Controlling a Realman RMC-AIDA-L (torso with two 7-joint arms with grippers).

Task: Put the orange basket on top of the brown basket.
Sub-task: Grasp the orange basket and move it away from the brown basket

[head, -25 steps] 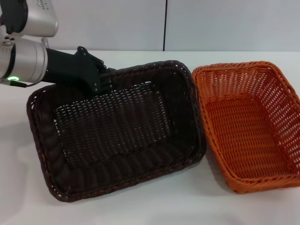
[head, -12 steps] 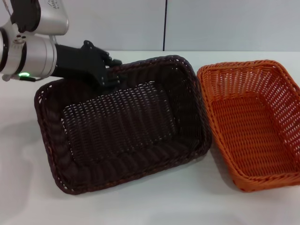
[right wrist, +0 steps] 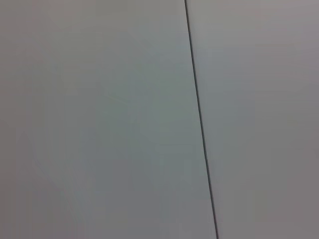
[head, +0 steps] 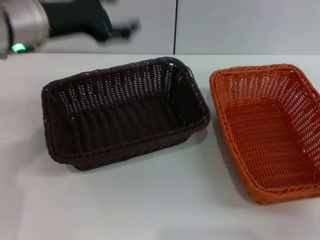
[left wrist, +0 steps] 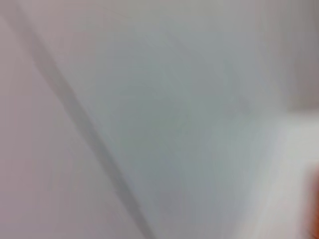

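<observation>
Hovering my left gripper (head: 120,27) above brown basket (head: 125,112), grip state unclear; orange basket (head: 267,132) sits adjacent, unstacked.

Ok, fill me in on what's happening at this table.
Two baskets stand side by side on the white table, apart from each other: the brown basket on the robot's left, the orange basket on its right. Neither is held. The left gripper hangs in the air above and behind the brown basket, touching nothing. The right arm is out of sight. The stacking is not yet done.
</observation>
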